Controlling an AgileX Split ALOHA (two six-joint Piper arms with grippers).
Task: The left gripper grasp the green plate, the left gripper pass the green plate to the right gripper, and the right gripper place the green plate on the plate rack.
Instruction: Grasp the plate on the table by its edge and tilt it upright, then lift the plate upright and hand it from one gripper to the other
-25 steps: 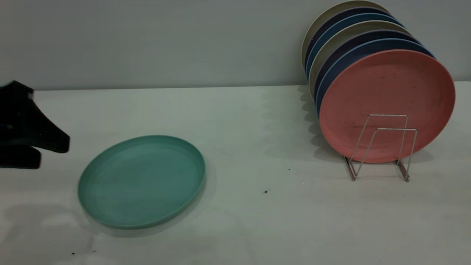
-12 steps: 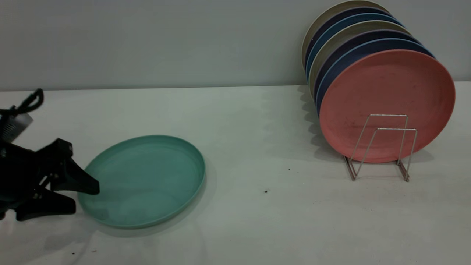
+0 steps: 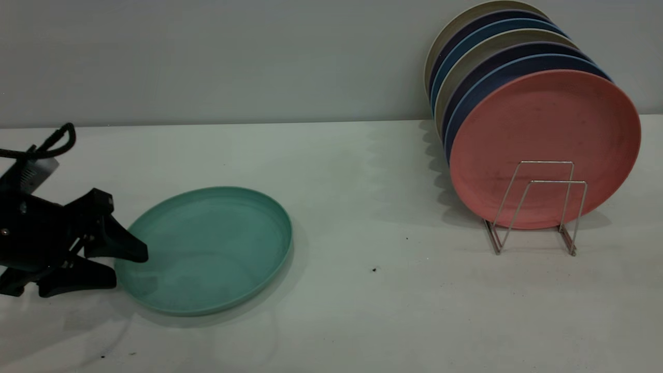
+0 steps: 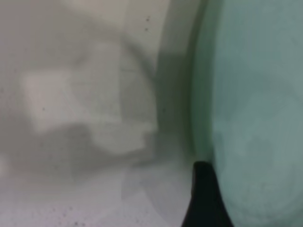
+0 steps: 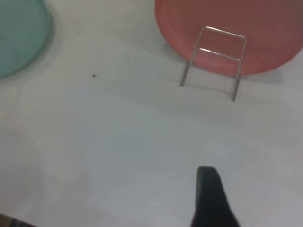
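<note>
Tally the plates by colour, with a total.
Green plate: 1
Salmon-pink plate: 1
Blue plates: 4
Beige plates: 2
Total: 8

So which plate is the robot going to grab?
Look at the white table, at its left side, away from the plate rack where the other plates stand. The green plate is there beside the left gripper, the only green one and the only one not in the rack.

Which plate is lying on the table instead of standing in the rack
The green plate, at the left gripper; the pink, blue and beige plates all stand upright in the plate rack.
</note>
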